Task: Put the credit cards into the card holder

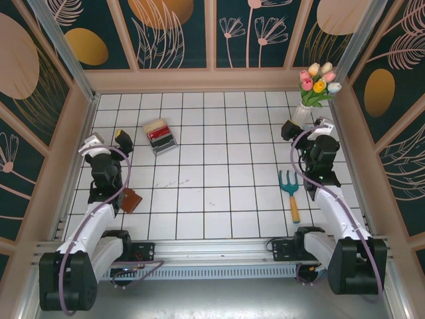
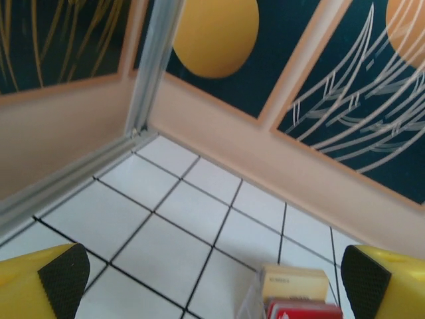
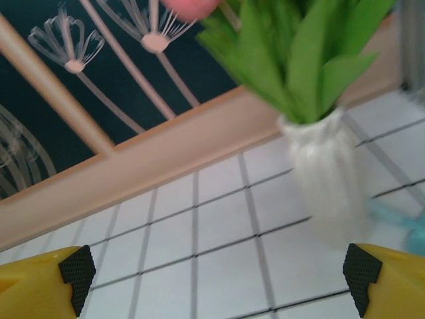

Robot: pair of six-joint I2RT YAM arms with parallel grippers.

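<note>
Left gripper (image 1: 107,141) and right gripper (image 1: 307,127) both hang released, empty. You'll find the credit cards (image 1: 159,135) upper left, kept together by a clear tray (image 1: 171,147); the card holder (image 1: 131,199) lies lower left, beside the left arm (image 1: 93,226).

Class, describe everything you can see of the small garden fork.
The garden fork is a small hand tool: teal three-pronged head, yellowish wood-like handle. It lies flat on the white tiled table, prongs pointing toward the far wall, handle toward the near edge. It rests close beside the right arm, seemingly touching only the tiles.
</note>
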